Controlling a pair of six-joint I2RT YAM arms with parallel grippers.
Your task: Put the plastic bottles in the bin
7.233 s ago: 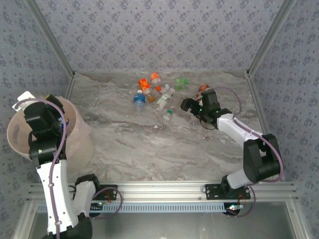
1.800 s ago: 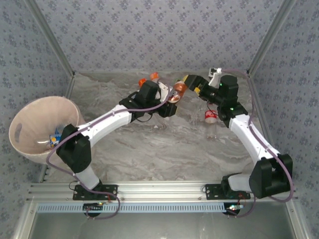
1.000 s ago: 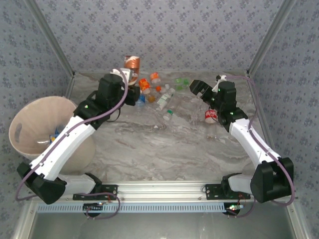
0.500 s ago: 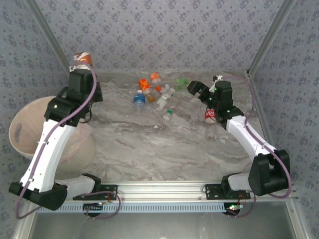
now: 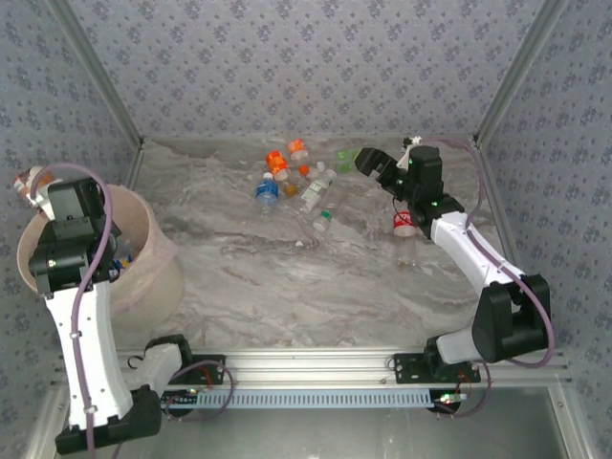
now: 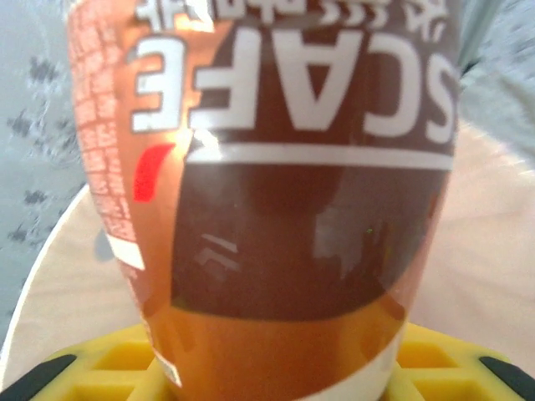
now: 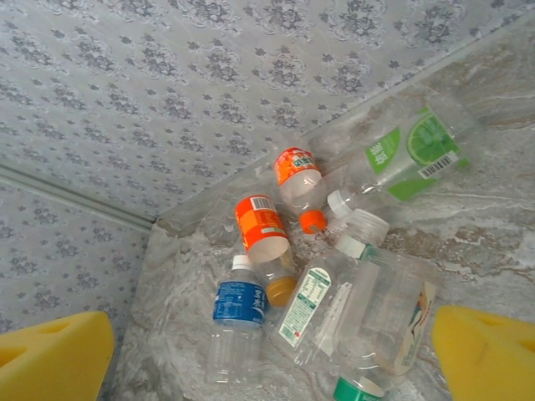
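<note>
While its fingers [image 6: 92,368] clamp a brown-labelled plastic bottle [image 6: 284,192], the left gripper [image 5: 36,189] hovers over the large round pale pink bin [image 5: 153,273].
Right gripper [image 5: 368,161] gapes near clear bottles [image 5: 301,182] at the worktop's [image 5: 287,277] far edge.

Left wrist camera: brown bottle [image 6: 292,234] very close, soft focus. Its top and base run past the frame, and the label lettering is clipped at the upper edge. Left fingers [image 6: 109,368] cut by the lower edge. Bottle hides most of the bin [image 6: 493,276] behind it.

Overhead: left arm [image 5: 81,325] covers much of the bin mouth; contents unreadable.

Right wrist camera, well away from the bin: right fingers [image 7: 54,351] clipped at the bottom corners. Green-capped bottle [image 7: 358,389] cut at the bottom edge. Clear bottles [image 7: 368,284] overlap, count uncertain.
</note>
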